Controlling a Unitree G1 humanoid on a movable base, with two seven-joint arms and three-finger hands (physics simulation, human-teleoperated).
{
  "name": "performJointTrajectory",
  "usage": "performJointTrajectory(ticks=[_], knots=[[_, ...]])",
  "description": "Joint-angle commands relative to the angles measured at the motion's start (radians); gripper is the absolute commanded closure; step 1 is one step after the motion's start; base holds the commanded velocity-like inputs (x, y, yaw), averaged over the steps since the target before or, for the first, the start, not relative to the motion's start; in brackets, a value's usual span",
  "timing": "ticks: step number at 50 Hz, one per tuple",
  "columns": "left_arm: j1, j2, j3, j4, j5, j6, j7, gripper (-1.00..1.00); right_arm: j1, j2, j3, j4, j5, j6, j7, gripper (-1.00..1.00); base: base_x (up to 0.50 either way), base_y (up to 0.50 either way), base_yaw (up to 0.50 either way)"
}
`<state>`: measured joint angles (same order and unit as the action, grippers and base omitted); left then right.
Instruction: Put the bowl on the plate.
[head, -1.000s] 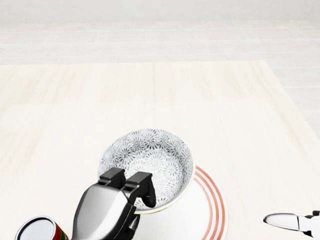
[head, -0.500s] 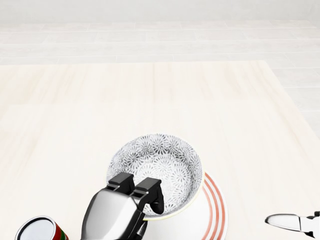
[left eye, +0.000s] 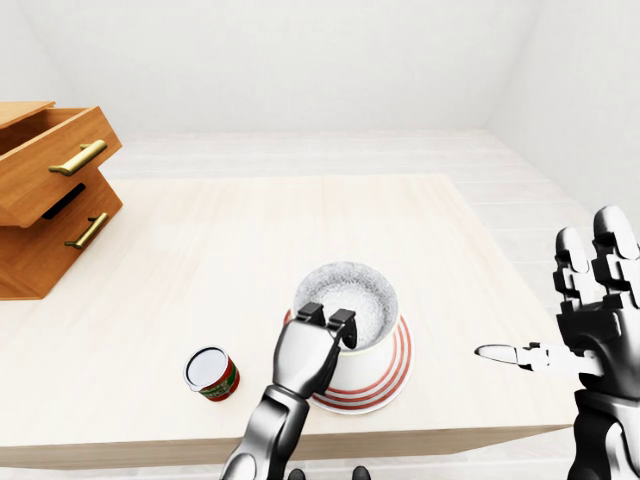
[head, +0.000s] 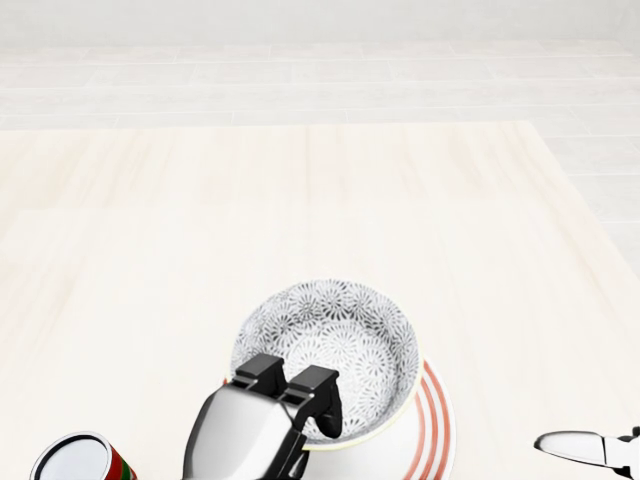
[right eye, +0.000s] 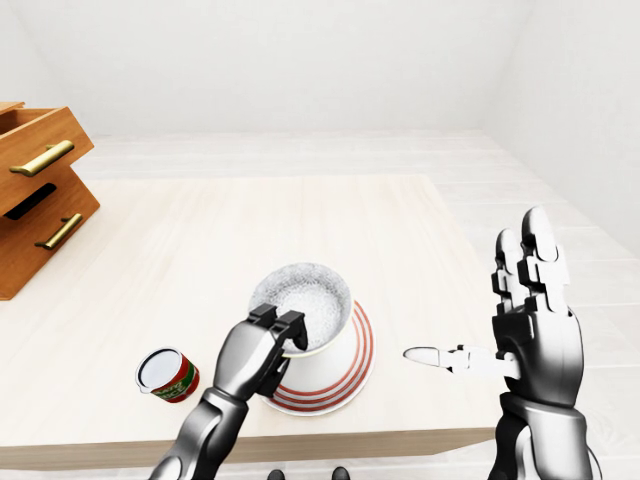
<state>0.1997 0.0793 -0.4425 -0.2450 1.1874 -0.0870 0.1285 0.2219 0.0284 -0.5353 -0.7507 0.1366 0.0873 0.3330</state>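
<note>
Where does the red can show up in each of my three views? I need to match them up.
Left-eye view: the can stands lower left of centre.
Head view: the can sits in the bottom-left corner, cut off by the picture's edge.
Right-eye view: the can is lower left, further left than in the left-eye view.
Shared landmark: the red-ringed plate under the bowl, to the can's right in every view.

- Head view looks steeply down, close in on the table (head: 150, 250).
- Both eye views hang farther off, facing across to the far wall (left eye: 300, 70), drawers (left eye: 50, 190) at left.
- All three share bowl (head: 340, 330), plate (head: 432, 420), can (head: 75, 458).
</note>
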Motion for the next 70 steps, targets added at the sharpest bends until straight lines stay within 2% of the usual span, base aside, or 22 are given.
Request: performJointTrajectory(ticks=[1, 21, 70], knots=[[0.008, -0.005, 0.017, 0.011, -0.046, 0.000, 0.026, 1.00, 0.005, 0.002, 0.003, 0.005, 0.003, 0.000, -0.005, -1.00, 0.00, 0.00, 0.00], [0.016, -0.004, 0.003, 0.045, -0.047, 0.000, 0.050, 1.00, -0.001, -0.005, -0.007, -0.003, 0.008, 0.000, -0.005, -1.00, 0.00, 0.00, 0.00], [-0.017, -0.015, 0.024, 0.147, -0.027, 0.000, 0.089, 1.00, -0.006, -0.010, -0.010, 0.019, 0.011, 0.000, -0.005, -1.00, 0.00, 0.00, 0.00]])
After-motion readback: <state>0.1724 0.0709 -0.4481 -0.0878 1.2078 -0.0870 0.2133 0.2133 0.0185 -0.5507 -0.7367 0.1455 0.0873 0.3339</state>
